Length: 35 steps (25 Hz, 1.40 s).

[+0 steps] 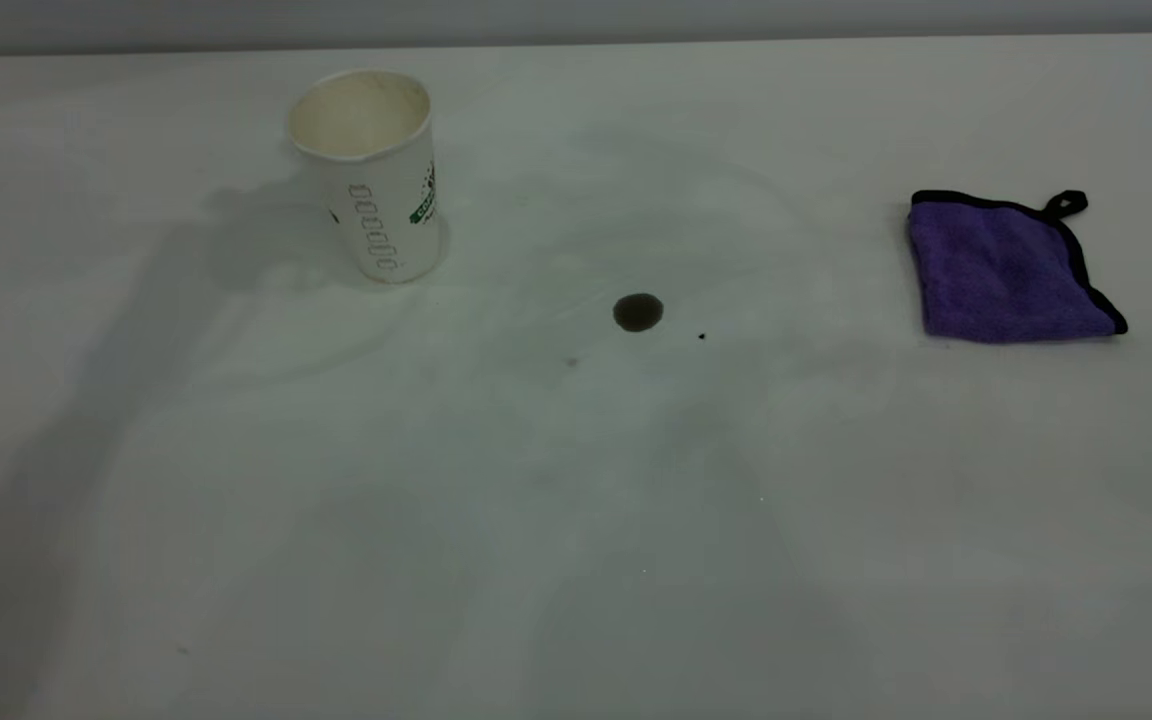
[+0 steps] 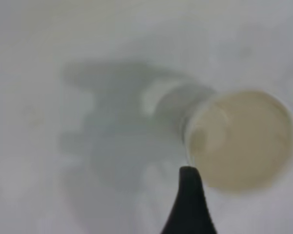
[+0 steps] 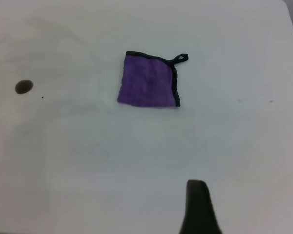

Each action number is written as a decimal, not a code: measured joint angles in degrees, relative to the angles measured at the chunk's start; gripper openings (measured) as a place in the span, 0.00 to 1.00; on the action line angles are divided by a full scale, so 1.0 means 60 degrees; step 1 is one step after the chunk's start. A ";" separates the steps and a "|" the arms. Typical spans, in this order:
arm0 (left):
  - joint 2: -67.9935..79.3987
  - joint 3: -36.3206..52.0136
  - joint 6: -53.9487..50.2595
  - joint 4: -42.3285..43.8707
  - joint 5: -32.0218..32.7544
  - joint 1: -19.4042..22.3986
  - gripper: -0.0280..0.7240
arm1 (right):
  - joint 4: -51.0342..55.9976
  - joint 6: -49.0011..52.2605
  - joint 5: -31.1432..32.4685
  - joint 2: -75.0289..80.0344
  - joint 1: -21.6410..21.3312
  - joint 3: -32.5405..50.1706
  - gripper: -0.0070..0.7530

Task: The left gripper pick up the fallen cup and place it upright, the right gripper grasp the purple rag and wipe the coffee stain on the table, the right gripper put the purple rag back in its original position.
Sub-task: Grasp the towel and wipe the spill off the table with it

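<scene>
Rag (image 3: 149, 80) lies flat, well apart from the right gripper (image 3: 199, 207) (w/ only one finger showing, can't tell its opening); cup (image 1: 372, 170) stands upright, stain (image 1: 638, 312) unwiped.

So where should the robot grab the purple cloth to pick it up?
Probably from straight above, pinching the middle of the purple rag. It lies flat on the table, so no edge sticks up to catch from the side. The small black loop at its far corner looks too thin for a sure hold. The right tool is above the table, short of the rag.
</scene>
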 joint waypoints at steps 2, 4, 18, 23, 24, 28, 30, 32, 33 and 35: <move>-0.0765 0.0000 -0.0057 0.0091 0.1011 0.0000 0.84 | 0.0000 0.0000 0.0000 0.0000 0.0000 0.0000 0.74; -0.1541 0.0000 -0.0212 0.0122 0.2032 0.0000 0.78 | 0.0000 0.0000 0.0000 0.0000 0.0000 0.0000 0.74; -0.6884 0.3169 -0.1463 0.0174 0.2821 0.0000 0.46 | 0.0000 0.0000 0.0002 0.0000 0.0000 0.0000 0.74; -0.8935 0.4955 -0.1520 0.0179 0.2821 0.0000 0.41 | 0.0000 0.0000 0.0002 0.0000 0.0000 0.0000 0.74; -0.9296 0.5389 -0.1595 0.0169 0.2821 0.0000 0.40 | 0.0000 0.0000 0.0002 0.0000 0.0000 0.0000 0.74; -1.0445 0.7394 -0.1994 0.0188 0.2821 0.0000 0.38 | 0.0000 0.0000 0.0002 0.0000 0.0000 0.0000 0.74; -1.0964 0.8460 -0.2028 0.0195 0.2821 0.0000 0.38 | 0.0000 0.0000 0.0002 0.0000 0.0000 0.0000 0.74; -1.1552 0.9582 -0.2037 0.0217 0.2821 0.0010 0.38 | 0.0000 0.0000 0.0002 0.0000 0.0000 0.0000 0.74; -1.1875 1.0102 -0.2037 0.0217 0.2821 0.0072 0.38 | 0.0000 0.0000 0.0002 0.0000 0.0000 0.0000 0.74; -1.2569 1.0913 -0.2046 0.0208 0.2821 0.0431 0.38 | 0.0000 0.0000 0.0002 0.0000 0.0000 0.0000 0.74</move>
